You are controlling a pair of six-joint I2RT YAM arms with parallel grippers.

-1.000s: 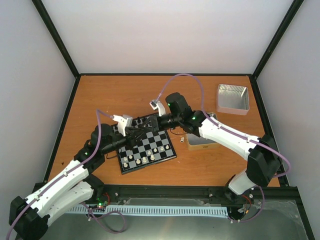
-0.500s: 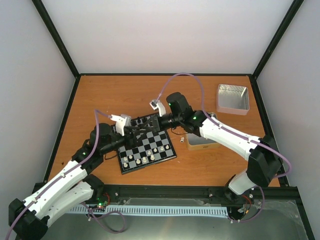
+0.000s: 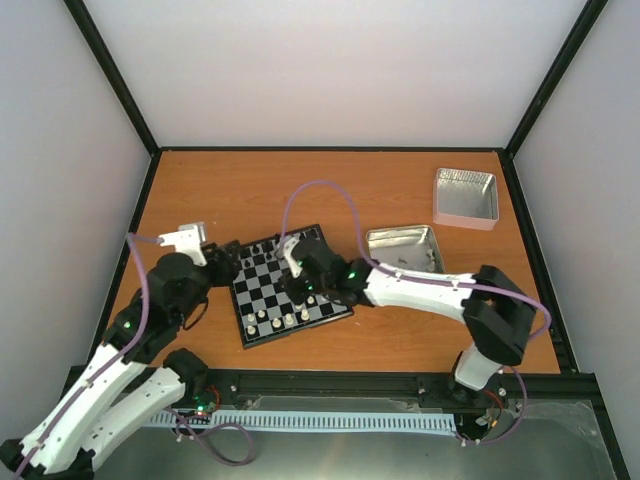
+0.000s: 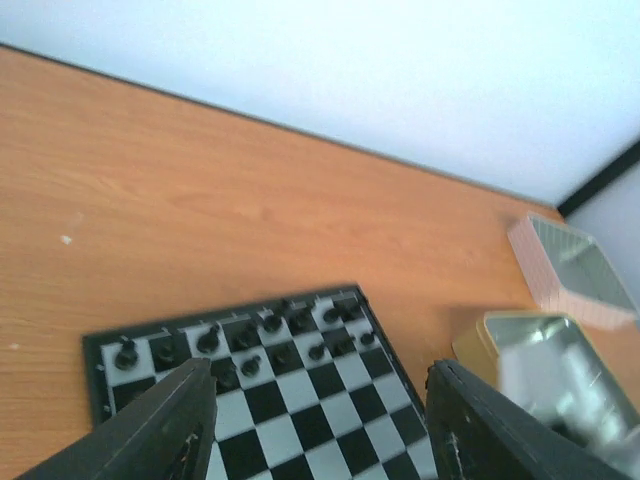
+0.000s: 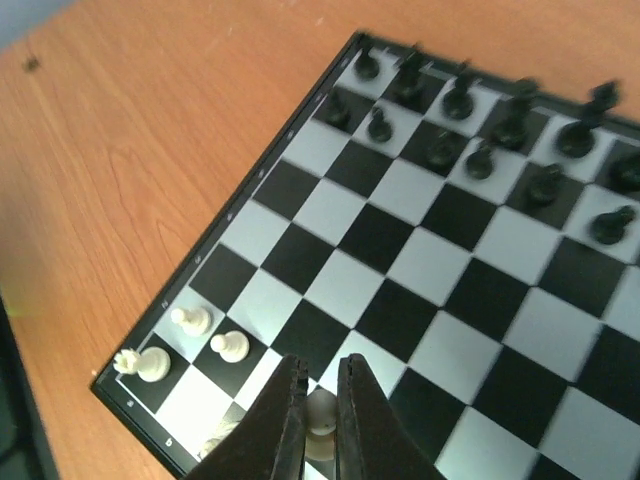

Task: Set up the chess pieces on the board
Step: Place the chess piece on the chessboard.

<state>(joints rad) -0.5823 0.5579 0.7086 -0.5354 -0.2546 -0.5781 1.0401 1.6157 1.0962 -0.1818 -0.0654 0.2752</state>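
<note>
right gripper (image 5: 318, 372) pinching white chess piece (image 5: 320, 414), mostly hidden; left gripper (image 4: 322, 385) wide, board (image 4: 268, 402) cut off.

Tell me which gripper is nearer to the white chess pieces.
Right. The right gripper is over the white chess pieces, closed on one white piece; the left gripper hangs open at the far side of the board, by the black pieces.
</note>
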